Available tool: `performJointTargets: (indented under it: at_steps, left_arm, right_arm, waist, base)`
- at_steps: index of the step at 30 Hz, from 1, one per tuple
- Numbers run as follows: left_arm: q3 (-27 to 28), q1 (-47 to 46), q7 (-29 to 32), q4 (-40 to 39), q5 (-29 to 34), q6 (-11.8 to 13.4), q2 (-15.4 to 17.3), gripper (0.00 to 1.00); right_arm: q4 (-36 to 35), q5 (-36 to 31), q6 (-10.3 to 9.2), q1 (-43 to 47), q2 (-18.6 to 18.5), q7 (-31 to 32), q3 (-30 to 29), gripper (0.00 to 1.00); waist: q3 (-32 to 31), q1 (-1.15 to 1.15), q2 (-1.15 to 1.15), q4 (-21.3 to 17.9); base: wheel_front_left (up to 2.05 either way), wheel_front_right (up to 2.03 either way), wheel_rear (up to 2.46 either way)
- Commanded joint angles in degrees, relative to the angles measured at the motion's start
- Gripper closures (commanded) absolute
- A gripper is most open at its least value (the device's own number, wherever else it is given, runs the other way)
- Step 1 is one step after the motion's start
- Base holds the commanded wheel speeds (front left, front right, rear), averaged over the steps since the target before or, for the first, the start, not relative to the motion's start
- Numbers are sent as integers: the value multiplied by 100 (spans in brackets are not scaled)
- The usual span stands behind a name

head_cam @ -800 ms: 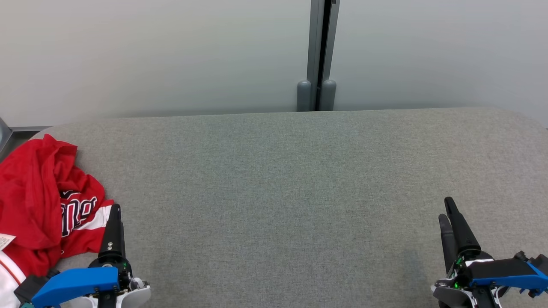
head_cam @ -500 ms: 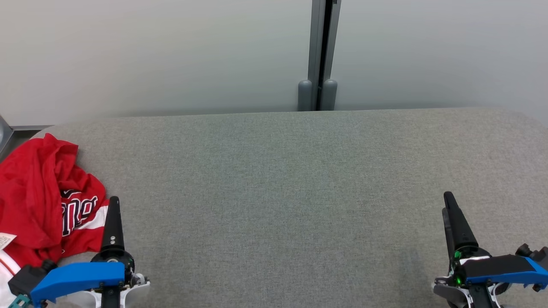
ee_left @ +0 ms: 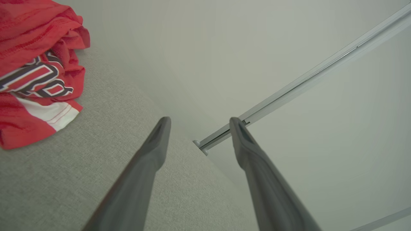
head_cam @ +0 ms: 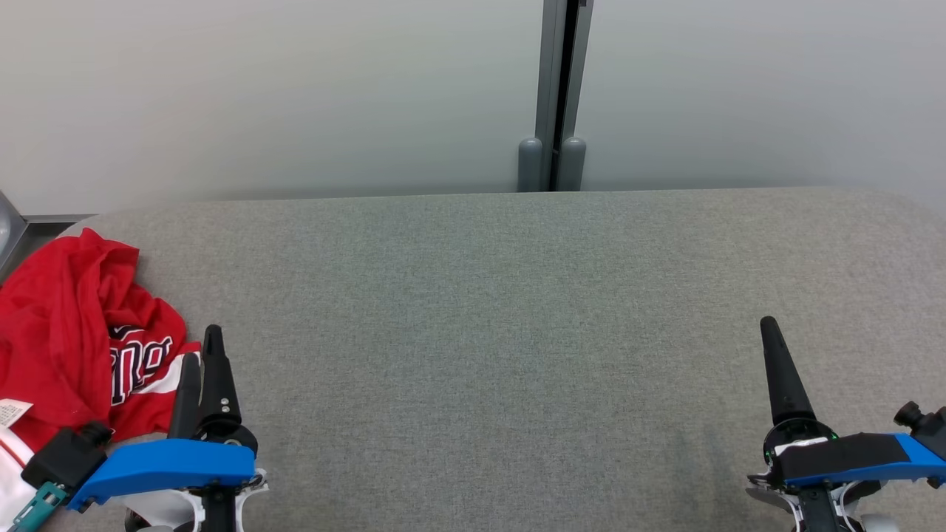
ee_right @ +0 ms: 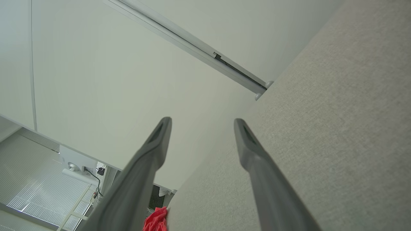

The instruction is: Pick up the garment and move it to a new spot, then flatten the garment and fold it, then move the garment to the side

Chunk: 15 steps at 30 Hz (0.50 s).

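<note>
The garment [head_cam: 74,332] is a red jersey with white trim and dark lettering, lying crumpled at the table's far left edge. In the left wrist view the garment [ee_left: 35,70] fills the upper left corner. My left gripper [head_cam: 201,347] hovers just right of the garment's lower edge, open, with nothing between its fingers [ee_left: 157,141]. My right gripper [head_cam: 768,332] stands near the front right of the table, far from the garment, and its fingers [ee_right: 244,138] are spread apart and empty. A red scrap of the garment [ee_right: 155,219] shows far off in the right wrist view.
A wide grey fabric-covered table [head_cam: 502,310] spreads in front of me. Behind it stands a pale wall with a grey vertical post [head_cam: 558,96]. A white tag [head_cam: 11,412] lies on the garment's left side.
Both grippers have moved forward, up the head view. The left gripper has turned so that both of its fingers now show. The garment has not moved.
</note>
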Motion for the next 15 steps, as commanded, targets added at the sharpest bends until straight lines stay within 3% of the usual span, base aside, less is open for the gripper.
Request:
performJointTargets:
  at_steps: [1, 15]
  left_arm:
    - [-64, -111, -67, -124, 304, 31, 53, 0]
    - [-238, -144, -317, -133, 1730, 196, 59, 0]
  right_arm:
    - [-131, -240, 8, 20, -40, -68, 17, 0]
    - [-221, -1526, 10, 37, -50, -316, 117, 0]
  waist:
    - [3, 0, 0, 5]
    - [11, 0, 0, 22]
  base:
    - [0, 0, 0]
    - [0, 0, 0]
